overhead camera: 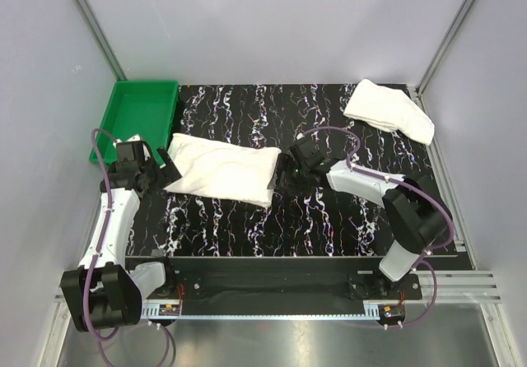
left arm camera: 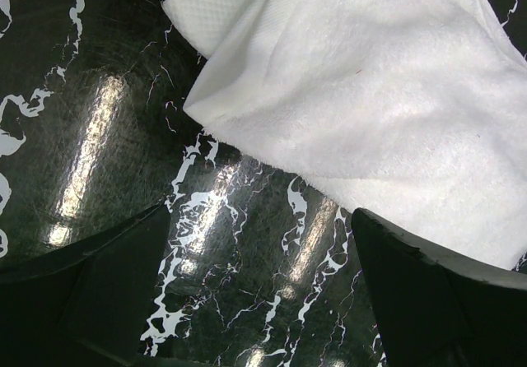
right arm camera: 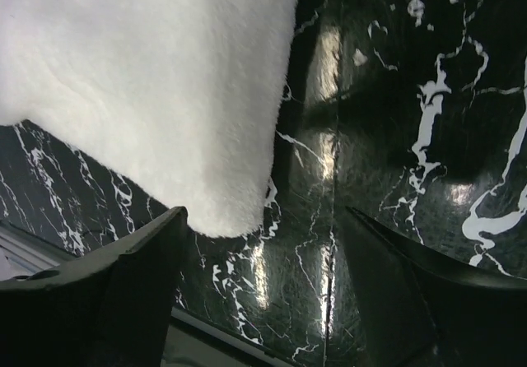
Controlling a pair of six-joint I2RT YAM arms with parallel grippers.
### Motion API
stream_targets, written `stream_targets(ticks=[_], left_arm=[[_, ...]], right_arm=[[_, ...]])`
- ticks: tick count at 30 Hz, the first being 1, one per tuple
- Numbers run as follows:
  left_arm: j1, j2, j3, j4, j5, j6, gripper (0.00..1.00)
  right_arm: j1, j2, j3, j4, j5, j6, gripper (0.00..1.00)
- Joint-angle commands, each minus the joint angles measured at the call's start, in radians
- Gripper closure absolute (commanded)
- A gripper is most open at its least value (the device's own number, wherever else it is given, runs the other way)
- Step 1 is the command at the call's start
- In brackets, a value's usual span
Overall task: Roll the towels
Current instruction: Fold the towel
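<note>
Grey walls are enclosing a black, white-veined surface (overhead camera: 329, 219). One towel (overhead camera: 221, 169) is lying flat left of centre, long axis running left-right; the other towel (overhead camera: 389, 110) is sitting bunched far right. Left end effector (overhead camera: 167, 172) and right end effector (overhead camera: 282, 179) are gaping at the flat towel's ends, gripping nothing.
</note>
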Motion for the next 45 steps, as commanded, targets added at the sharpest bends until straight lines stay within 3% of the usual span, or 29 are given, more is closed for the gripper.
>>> stream_targets(ticks=[1, 8, 12, 15, 16, 19, 24, 28, 29, 31, 33, 34, 38, 45], left_arm=[[-0.004, -0.001, -0.002, 0.034, 0.021, 0.016, 0.01], [-0.004, 0.016, 0.003, 0.034, 0.021, 0.017, 0.01], [-0.004, 0.013, -0.002, 0.034, 0.018, 0.016, 0.01], [-0.004, 0.019, -0.002, 0.035, 0.013, 0.016, 0.01], [-0.004, 0.019, -0.002, 0.034, 0.010, 0.014, 0.01], [-0.007, 0.014, -0.002, 0.032, 0.002, 0.013, 0.01], [-0.053, 0.001, -0.007, 0.034, -0.014, 0.003, 0.01], [-0.125, -0.003, -0.031, 0.066, -0.010, -0.059, 0.01], [-0.163, -0.003, -0.043, 0.082, -0.002, -0.075, 0.01], [-0.201, 0.014, -0.075, 0.113, 0.013, -0.124, 0.01], [-0.257, 0.043, -0.094, 0.156, 0.042, -0.151, 0.01], [-0.274, 0.054, -0.097, 0.187, 0.053, -0.173, 0.01], [-0.378, 0.103, -0.091, 0.260, 0.090, -0.198, 0.01], [-0.462, 0.246, -0.022, 0.351, 0.096, -0.201, 0.05]], right_arm=[[0.006, -0.011, -0.034, 0.107, -0.067, 0.037, 0.19], [0.022, 0.088, -0.082, 0.249, -0.133, 0.066, 0.21], [0.023, 0.134, -0.080, 0.286, -0.150, 0.066, 0.30], [0.023, 0.150, -0.085, 0.286, -0.154, 0.057, 0.48], [0.023, 0.144, -0.088, 0.268, -0.145, 0.055, 0.68], [0.016, 0.080, -0.096, 0.161, -0.081, 0.031, 0.84], [-0.013, -0.098, -0.085, -0.144, 0.112, -0.056, 0.84], [-0.117, -0.229, -0.106, -0.316, 0.215, -0.107, 0.84], [-0.141, -0.247, -0.120, -0.348, 0.235, -0.119, 0.83], [-0.187, -0.276, -0.131, -0.433, 0.301, -0.121, 0.58], [-0.248, -0.316, -0.148, -0.485, 0.341, -0.126, 0.05], [-0.262, -0.347, -0.151, -0.485, 0.332, -0.124, 0.00], [-0.268, -0.398, -0.134, -0.495, 0.324, -0.116, 0.00], [-0.268, -0.433, -0.110, -0.473, 0.315, -0.147, 0.00]])
